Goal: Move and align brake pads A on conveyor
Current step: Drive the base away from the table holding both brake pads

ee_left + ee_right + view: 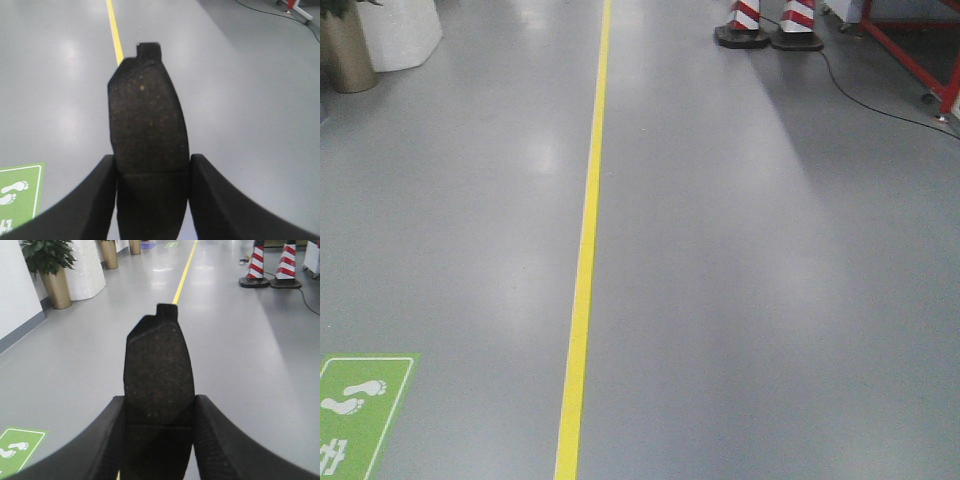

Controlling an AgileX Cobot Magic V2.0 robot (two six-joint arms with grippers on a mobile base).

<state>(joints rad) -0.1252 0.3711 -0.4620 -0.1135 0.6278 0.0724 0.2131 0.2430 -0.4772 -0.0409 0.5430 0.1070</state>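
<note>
Within left tool [152, 159] sits one gritty (tabbed) pad [147, 112].

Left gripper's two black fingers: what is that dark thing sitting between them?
A brake pad, dark and speckled, sits clamped between the left gripper's fingers, its small tab pointing away from the camera. The left wrist view shows this.

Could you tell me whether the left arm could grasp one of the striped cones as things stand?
Probably not: the left end effector is shut on a brake pad, and the cones stand far off across the floor.
</note>
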